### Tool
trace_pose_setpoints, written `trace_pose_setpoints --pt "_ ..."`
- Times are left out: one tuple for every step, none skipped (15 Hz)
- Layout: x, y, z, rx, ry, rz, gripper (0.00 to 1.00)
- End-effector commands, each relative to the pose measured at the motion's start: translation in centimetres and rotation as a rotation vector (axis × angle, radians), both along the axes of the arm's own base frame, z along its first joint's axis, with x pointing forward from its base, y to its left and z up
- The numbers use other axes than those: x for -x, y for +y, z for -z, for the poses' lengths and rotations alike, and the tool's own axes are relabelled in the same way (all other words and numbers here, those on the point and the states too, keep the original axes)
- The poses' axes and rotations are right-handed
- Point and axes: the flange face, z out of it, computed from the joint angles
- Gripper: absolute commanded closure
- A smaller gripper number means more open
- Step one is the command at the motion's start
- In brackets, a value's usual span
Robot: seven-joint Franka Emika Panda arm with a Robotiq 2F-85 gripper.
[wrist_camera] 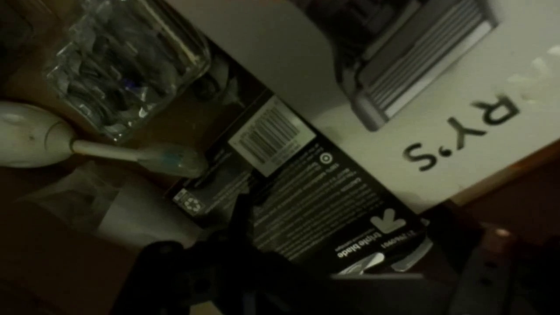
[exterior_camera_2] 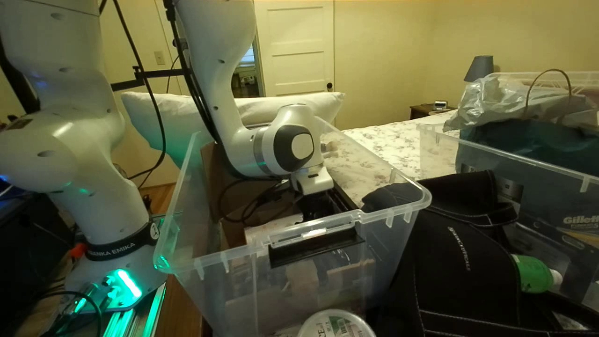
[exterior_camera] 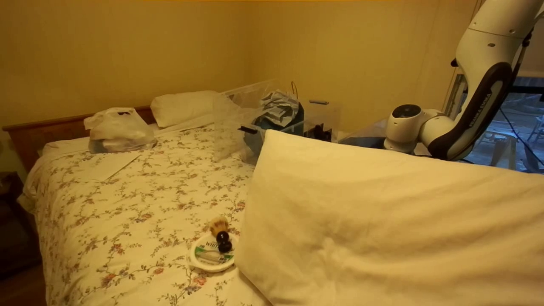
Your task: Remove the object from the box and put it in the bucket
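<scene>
Razor packet (wrist_camera: 302, 218), by guess the object meant, inside the clear box (exterior_camera_2: 383, 214), in deep shadow. Claw (wrist_camera: 354, 223) down inside the box too, fingers seemingly apart with the packet's printed face between, so apparently released, holding nothing visible.

Chief risk: picking the wrong item, given a toothbrush (wrist_camera: 35, 135) and a clear plastic pack (wrist_camera: 127, 70) also inside the box. Next, a weak pinch, caused by a broad flat face and poor light. Possible jamming on the white carton (wrist_camera: 459, 162), likewise inside the box; possible snagging of the cable (exterior_camera_2: 276, 188), looped within the box, during the lift. Bucket not surely identifiable, hence a doubtful drop spot.

Box: stiff see-through plastic, rounded corners, thick rim. Packet: black printed card, apparently, straight-edged, with a pale barcode label; likely slick under the fingers. Carton: smooth, pale, crisp-edged. Toothbrush: rounded hard body, slim neck. Clear pack: ribbed, glinting, probably brittle.
</scene>
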Motion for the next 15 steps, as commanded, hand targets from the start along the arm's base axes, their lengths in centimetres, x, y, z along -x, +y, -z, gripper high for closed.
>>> trace_pose_setpoints --pt "-0.2 0.3 0.1 0.116 0.026 -0.011 0.0" --pt "-0.1 0.4 0.2 0.145 0.039 -0.011 0.01" --pt "0.0 0.4 0.2 0.161 0.049 -0.006 0.05" --pt "0.1 0.5 0.3 0.169 0.057 0.001 0.09" --pt "0.2 0.5 0.3 0.181 0.061 0.001 0.16" --pt "0.3 0.6 0.2 0.178 0.061 0.009 0.26" --pt "0.3 0.5 0.0 0.179 0.056 0.018 0.36" --pt "0.2 0.5 -0.2 0.177 0.049 0.026 0.41" --pt "0.3 0.3 -0.4 0.181 0.045 0.042 0.48" --pt "0.3 0.2 -0.7 0.185 0.045 0.057 0.53" --pt "0.5 0.0 -1.0 0.193 0.048 0.069 0.57" --pt "0.4 -0.2 -1.4 0.214 0.047 0.083 0.55" --pt "0.5 -0.3 -1.8 0.228 0.048 0.097 0.54" --pt "0.6 -0.5 -2.3 0.244 0.046 0.117 0.51" --pt "0.6 -0.7 -2.7 0.262 0.051 0.131 0.53"
